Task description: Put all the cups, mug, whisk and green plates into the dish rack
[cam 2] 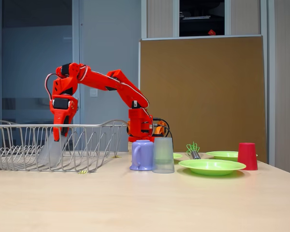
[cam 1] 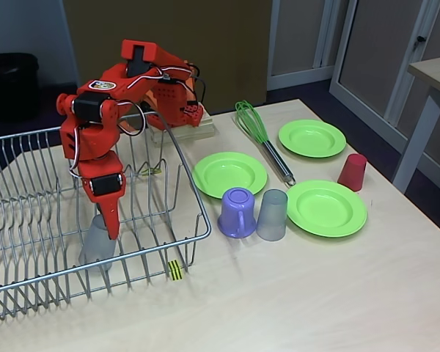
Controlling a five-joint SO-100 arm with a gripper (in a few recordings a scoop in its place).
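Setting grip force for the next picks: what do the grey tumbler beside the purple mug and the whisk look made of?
Grey tumbler: likely plastic, frosted and translucent, since light passes through its wall. Whisk: green loops look like silicone or coated wire, matte; the handle looks like shiny bare metal.

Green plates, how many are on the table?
3. One green plate lies next to the rack. One plate sits at the back, right of the whisk. One plate lies in front, near the red cup. None looks hidden.
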